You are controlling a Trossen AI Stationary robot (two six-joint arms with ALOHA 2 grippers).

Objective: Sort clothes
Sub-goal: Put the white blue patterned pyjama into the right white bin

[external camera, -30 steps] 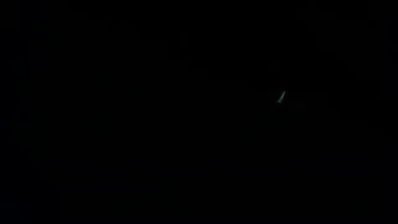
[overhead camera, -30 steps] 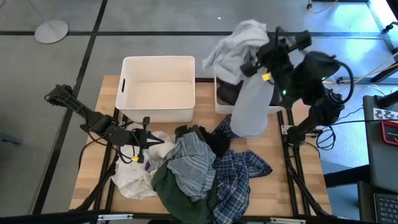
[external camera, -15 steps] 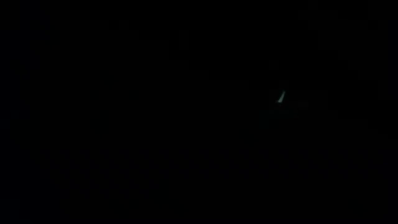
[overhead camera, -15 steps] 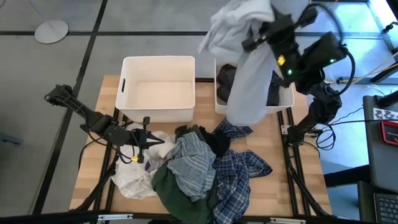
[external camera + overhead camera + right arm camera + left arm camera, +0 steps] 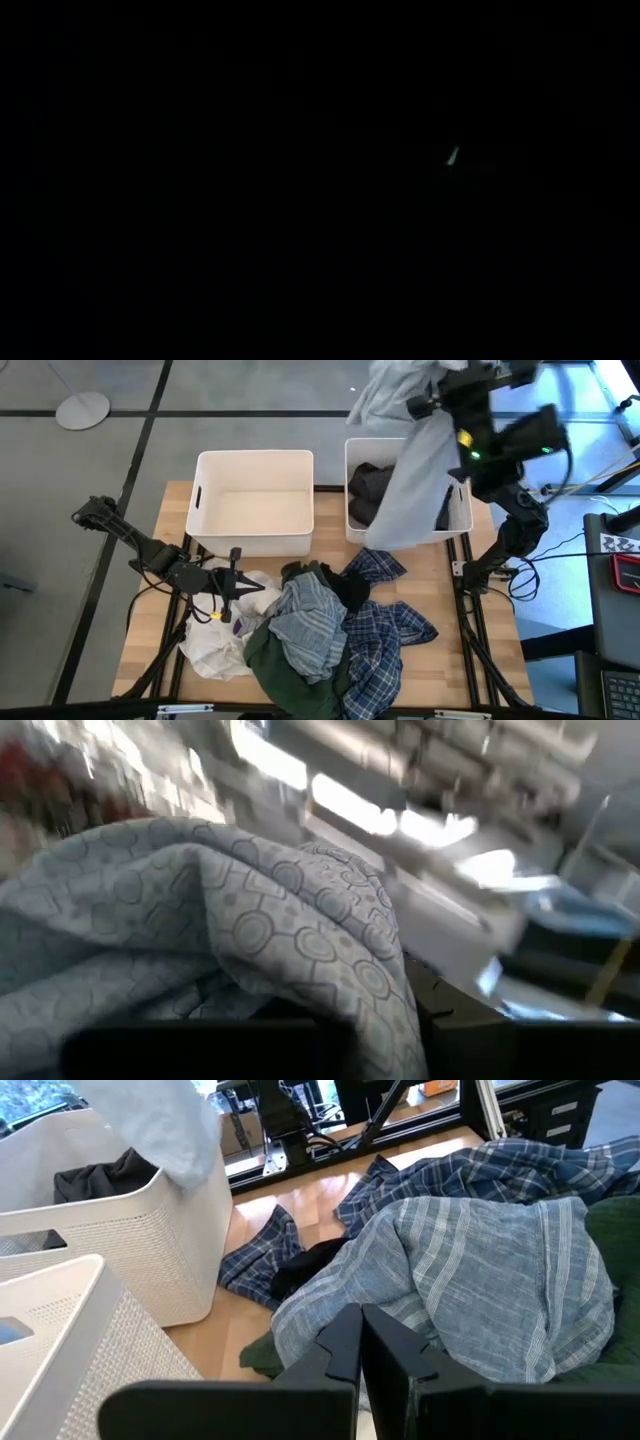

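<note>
Right fingers grip one pale garment; two bins.

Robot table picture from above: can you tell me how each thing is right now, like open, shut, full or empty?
Right gripper: fingers shut on pale grey-blue garment, hanging over right bin.
Left gripper: fingers shut, empty, beside clothes pile.
Left bin: empty.
Right bin: holds dark grey garment.
Clothes pile: heaped on table.
</note>
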